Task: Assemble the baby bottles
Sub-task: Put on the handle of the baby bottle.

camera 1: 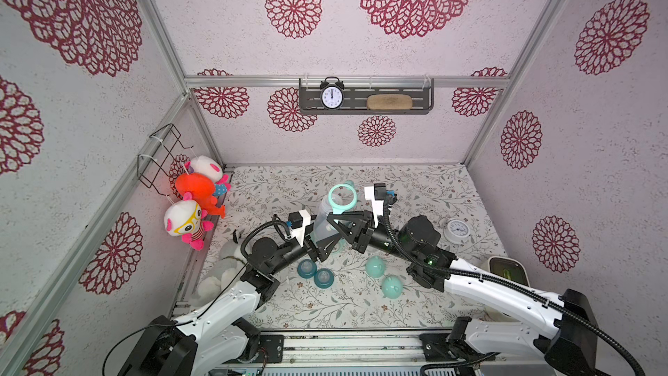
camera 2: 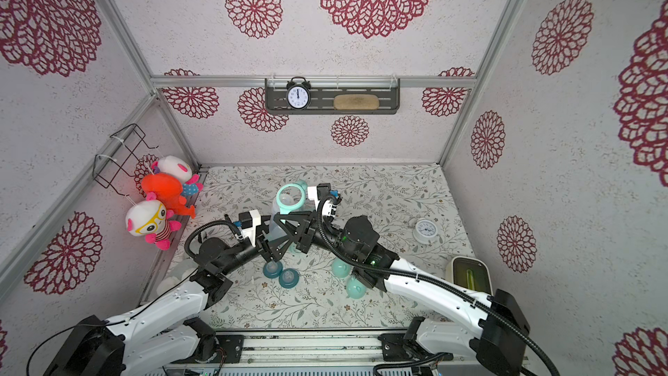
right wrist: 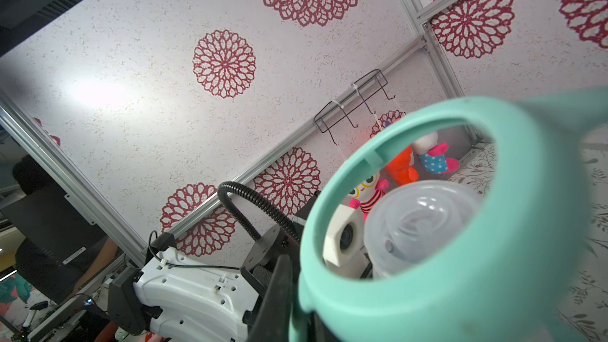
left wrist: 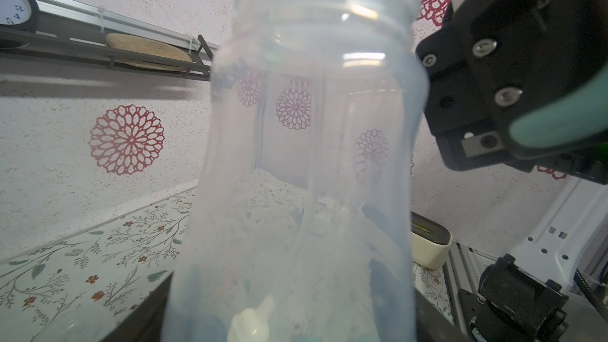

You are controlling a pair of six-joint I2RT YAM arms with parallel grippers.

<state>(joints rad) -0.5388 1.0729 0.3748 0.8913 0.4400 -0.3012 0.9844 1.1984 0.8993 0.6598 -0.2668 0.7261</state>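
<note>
A clear bottle [camera 1: 322,224] is held off the floral counter [camera 1: 415,189] by the left fingers [camera 1: 320,249], which are closed on its lower body. It is well apart from the small white alarm clock [camera 1: 456,230] that rests on the counter, on the clock's side toward the plush toys [camera 1: 195,193]. The right fingers [camera 1: 352,218] are clamped on one handle of a mint ring [camera 1: 342,197], which sits on the back wall's side of the fingers, with the ring's opening lined up over the bottle's open mouth (the right wrist view looks through the ring [right wrist: 460,291] onto the bottle's rim [right wrist: 421,218]). Whether ring and neck touch cannot be told. In the left wrist view the bottle [left wrist: 312,159] fills the middle, and a mint handle [left wrist: 559,126] shows pinched in the black fingers beside it. Two dark teal nipple collars [camera 1: 307,268] lie just beside each other on the counter, well apart from the clock and nearer the robot's base than it. Two mint dome caps [camera 1: 375,266] sit closer to the clock than the collars do, also on its robot side.
</note>
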